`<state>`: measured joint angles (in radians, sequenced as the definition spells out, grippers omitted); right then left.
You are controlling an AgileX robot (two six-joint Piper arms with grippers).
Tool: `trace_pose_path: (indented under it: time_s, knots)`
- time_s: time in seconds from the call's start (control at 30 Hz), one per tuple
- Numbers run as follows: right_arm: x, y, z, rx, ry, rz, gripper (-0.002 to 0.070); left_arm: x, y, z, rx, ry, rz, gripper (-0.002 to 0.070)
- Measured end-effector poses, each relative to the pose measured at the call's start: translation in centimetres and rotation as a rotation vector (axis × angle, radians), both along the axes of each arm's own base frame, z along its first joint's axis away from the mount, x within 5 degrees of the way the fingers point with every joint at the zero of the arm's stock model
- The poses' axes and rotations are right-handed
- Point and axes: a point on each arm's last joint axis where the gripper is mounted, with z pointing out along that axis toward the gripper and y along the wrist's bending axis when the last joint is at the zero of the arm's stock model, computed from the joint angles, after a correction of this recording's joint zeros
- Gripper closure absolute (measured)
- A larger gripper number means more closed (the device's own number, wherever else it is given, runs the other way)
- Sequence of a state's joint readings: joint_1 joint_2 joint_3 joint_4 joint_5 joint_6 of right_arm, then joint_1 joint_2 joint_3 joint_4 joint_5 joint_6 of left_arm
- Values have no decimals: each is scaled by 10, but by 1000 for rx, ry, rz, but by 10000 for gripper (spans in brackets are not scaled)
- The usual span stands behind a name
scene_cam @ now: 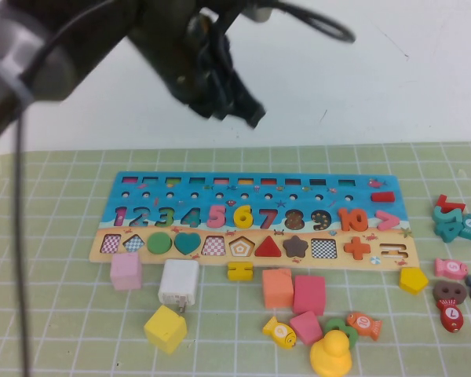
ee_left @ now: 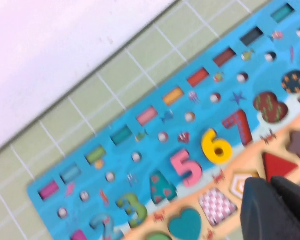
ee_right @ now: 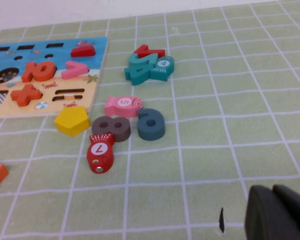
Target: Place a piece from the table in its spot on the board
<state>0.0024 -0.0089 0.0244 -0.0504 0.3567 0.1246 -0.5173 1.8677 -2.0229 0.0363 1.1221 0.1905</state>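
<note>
Already partly filled, the puzzle board [scene_cam: 259, 216] lies flat on the green gridded tabletop [scene_cam: 63, 330], its number row and several shape slots occupied, while checkered recesses in the shape row and the pentagon outline sit vacant.

No piece appears to be held. The left hand [scene_cam: 234, 96] hangs high above the board's far edge, its dark fingers [ee_left: 270, 210] together with no gap between them and nothing visible in them; the wrist view looks down past them at the 5, the 6 and the empty pentagon slot [ee_left: 243, 184]. The right hand [ee_right: 280, 212] is outside the high view; its own camera shows its fingers low over bare tabletop, seemingly pressed together and empty.

The likeliest candidate, a yellow pentagon [scene_cam: 413, 280], rests just off the board's near right corner, ahead of the right hand and well below and to the right of the left hand. By this evidence the placement has not begun: a grasp, a carry and a seating are all left.

Clutter crowds the approach. A pink fish [ee_right: 122, 106], a brown 8 [ee_right: 111, 128], a blue 6 [ee_right: 151, 124] and a red fish [ee_right: 100, 152] lie near the pentagon, between it and the right hand. Beneath the left hand, along the board's near edge, stand pink, white, yellow and orange blocks, with a yellow duck [scene_cam: 330, 353] nearer the camera. The brown 8, just beside the pentagon, looks most likely to be nudged.
</note>
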Motion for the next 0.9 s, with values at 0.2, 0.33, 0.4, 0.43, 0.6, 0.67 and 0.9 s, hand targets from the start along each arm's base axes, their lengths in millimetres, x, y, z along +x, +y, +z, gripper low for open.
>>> trace_pose_path:
  time_s: [0.2,0.33,0.4,0.43,0.6,0.67,0.9]
  knots:
    - [0,0,0,0,0,0,678,-44,25,-24,-37,10,40,675]
    - [0,0,0,0,0,0,678,-84,47,-29,-91,-29,67,675]
    - [0,0,0,0,0,0,678,-105,59,-33,-107,-44,80,675]
    - [0,0,0,0,0,0,678,-116,66,-35,-114,-51,90,675]
    - [0,0,0,0,0,0,678,-161,95,-44,-145,-81,149,675]
    - [0,0,0,0,0,0,678,-180,108,-42,-164,-116,173,675]
    - [0,0,0,0,0,0,678,-236,143,-41,-250,-225,221,675]
